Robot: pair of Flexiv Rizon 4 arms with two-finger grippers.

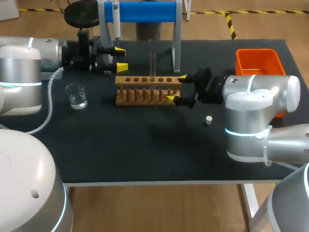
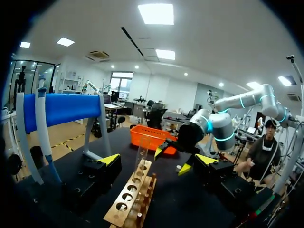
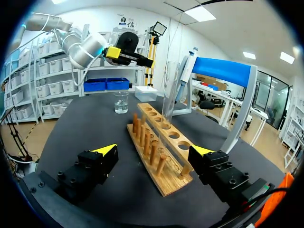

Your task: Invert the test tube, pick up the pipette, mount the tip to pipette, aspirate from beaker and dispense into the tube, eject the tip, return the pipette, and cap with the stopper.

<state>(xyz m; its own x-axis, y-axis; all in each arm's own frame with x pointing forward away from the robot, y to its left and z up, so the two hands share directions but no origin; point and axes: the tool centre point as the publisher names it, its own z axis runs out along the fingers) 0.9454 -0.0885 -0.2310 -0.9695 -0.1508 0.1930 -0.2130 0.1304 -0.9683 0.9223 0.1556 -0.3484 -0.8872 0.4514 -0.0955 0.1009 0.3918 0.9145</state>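
The tube (image 1: 152, 60) stands upright in the rack (image 1: 147, 92), so the pipette (image 1: 116, 21) — hanging on its stand (image 1: 145, 10) behind — looks like the next thing to take. The left gripper (image 1: 120, 58) should come in level and square to the pipette's body, closing only once both fingers flank it. It is spread wide, holding nothing; the right gripper (image 1: 176, 88) — at the rack's end — is equally spread and empty.

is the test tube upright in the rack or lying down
Upright: the test tube stands in a hole of the wooden rack, with nothing holding it.
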